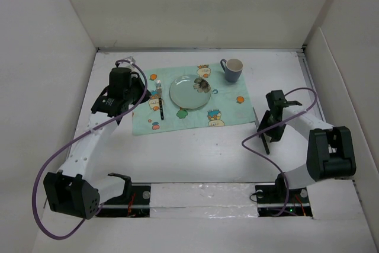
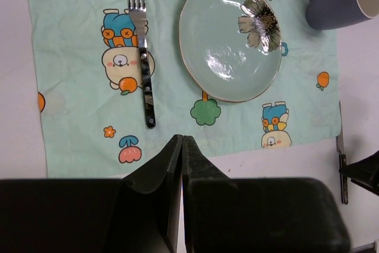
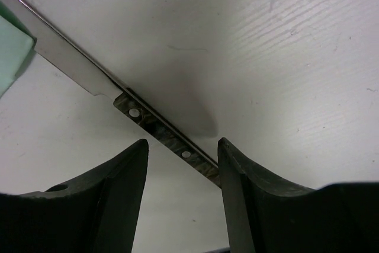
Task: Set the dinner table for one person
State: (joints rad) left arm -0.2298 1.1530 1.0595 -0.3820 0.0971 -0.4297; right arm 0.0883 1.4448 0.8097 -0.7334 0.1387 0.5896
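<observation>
Left gripper (image 2: pixel 181 140): fingers pressed together, empty, over the near edge of the placemat (image 2: pixel 77 122); fork (image 2: pixel 142 45) just beyond its tips. Right gripper (image 3: pixel 182 142): jaws apart, low over the dinner table (image 3: pixel 266 39), table knife (image 3: pixel 148 119) handle between its fingers.

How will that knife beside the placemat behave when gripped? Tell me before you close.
Probably stiff: the knife shows a flat metal blade and riveted handle. Lying flat on the table, it looks thin, so it may slip rather than lift. The open right claw straddles the handle; gripped there, the blade end might sag.
</observation>
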